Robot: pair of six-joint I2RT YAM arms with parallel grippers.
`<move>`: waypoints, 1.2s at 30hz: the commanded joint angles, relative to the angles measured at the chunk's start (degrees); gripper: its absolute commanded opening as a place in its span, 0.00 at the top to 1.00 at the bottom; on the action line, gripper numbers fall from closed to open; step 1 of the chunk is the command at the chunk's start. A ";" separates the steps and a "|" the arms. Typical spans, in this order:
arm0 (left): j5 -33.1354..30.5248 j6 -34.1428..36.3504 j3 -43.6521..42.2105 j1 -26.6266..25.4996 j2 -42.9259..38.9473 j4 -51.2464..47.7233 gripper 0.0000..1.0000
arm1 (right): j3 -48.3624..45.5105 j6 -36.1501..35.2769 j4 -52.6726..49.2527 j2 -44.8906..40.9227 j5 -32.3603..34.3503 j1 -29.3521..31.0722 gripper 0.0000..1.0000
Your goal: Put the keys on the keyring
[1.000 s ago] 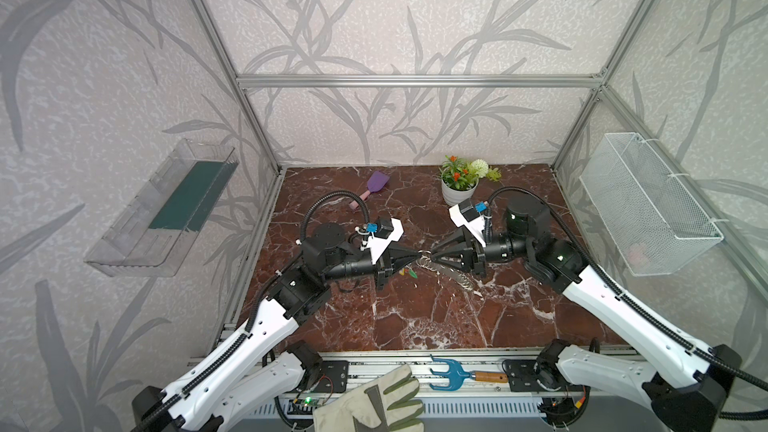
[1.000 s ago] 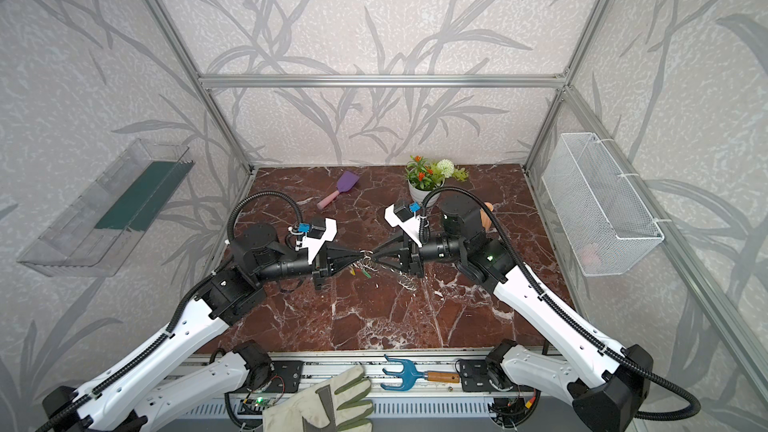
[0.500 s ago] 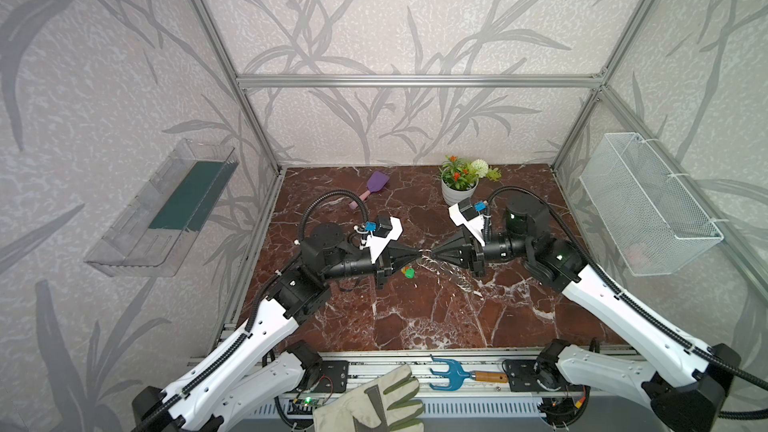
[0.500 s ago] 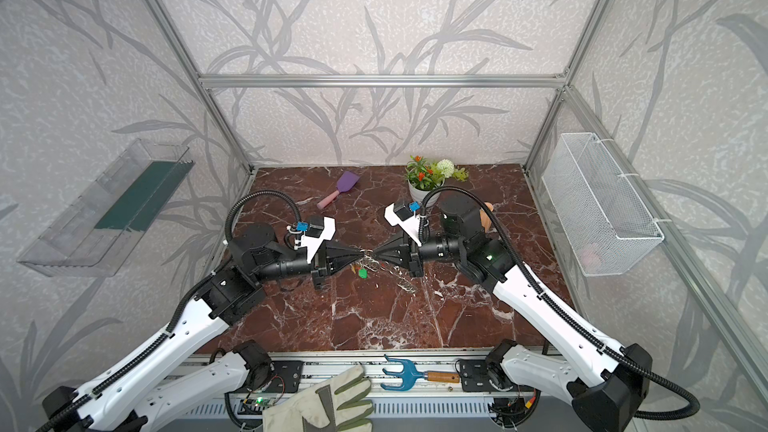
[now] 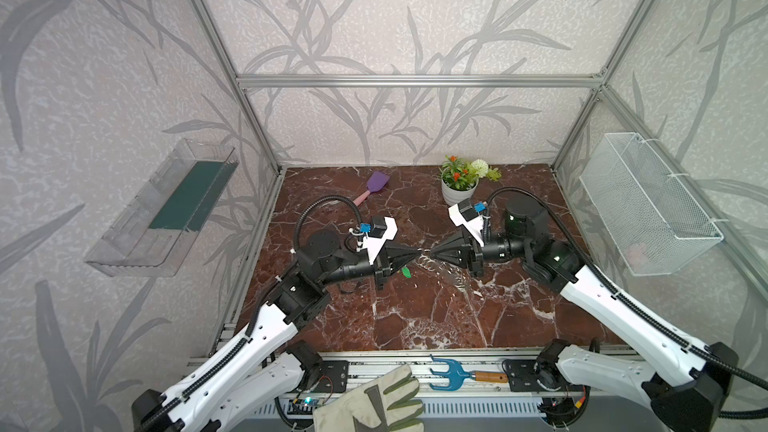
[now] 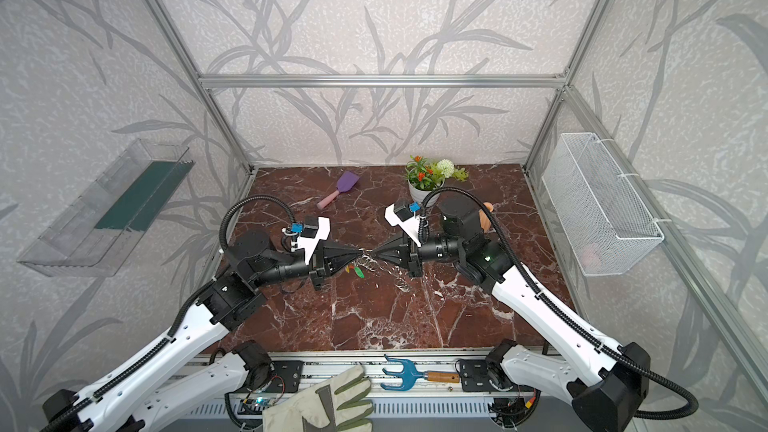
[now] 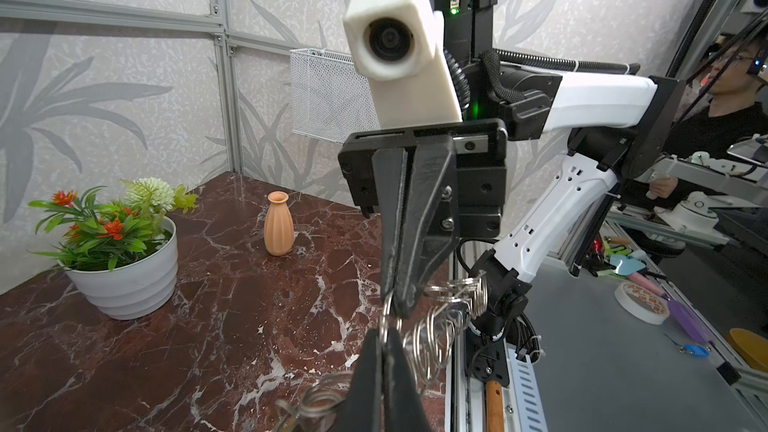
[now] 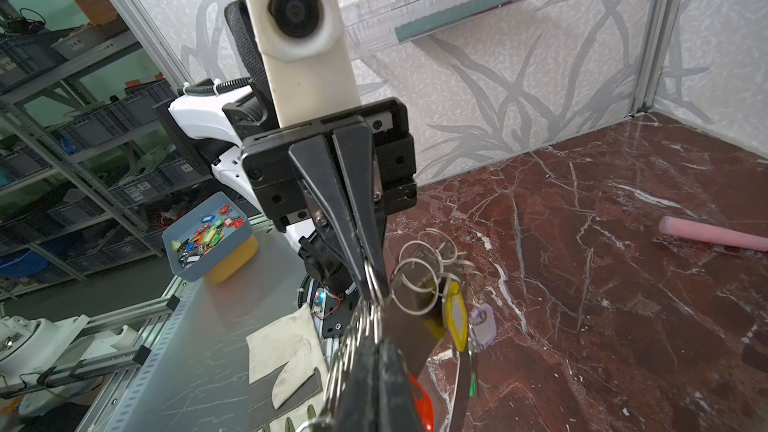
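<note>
1. Silver rings of the keyring [image 5: 424, 261] hang in mid-air over the marble table [image 5: 415, 317], strung between both claws. The rest of the chain trails down toward the tabletop on the right arm's side.
2. Claws: left gripper [image 5: 417, 252] clenched on one ring. The right gripper [image 5: 433, 252] is clenched too, tip almost against the left's (same ring or its neighbour, can't tell from either wrist view).
3. Dangling under the rings: yellow key [image 8: 456, 317] and lilac key [image 8: 484, 324] side by side, green key [image 5: 405, 272] just below the left claw, red key [image 8: 422, 405] at the frame edge. They look threaded already, but the loops are too small to confirm.
4. Step in hand, my read: two-claw pinch on a ring, either a handover or prying a split ring for another key.
5. Next move calls for one claw to hold the ring fixed while the other lets go cleanly. Thin wire slips, and the bundle will likely swing.
</note>
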 commanded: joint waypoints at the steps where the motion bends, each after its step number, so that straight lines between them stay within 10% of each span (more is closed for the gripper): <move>1: -4.43 -5.01 0.10 -0.79 -1.30 15.33 1.00 | -1.28 1.08 -0.23 0.35 -1.32 0.64 1.00; 36: -6.85 -12.10 -5.90 -4.96 8.66 39.56 1.00 | -1.75 7.76 8.88 2.80 -5.28 0.98 0.83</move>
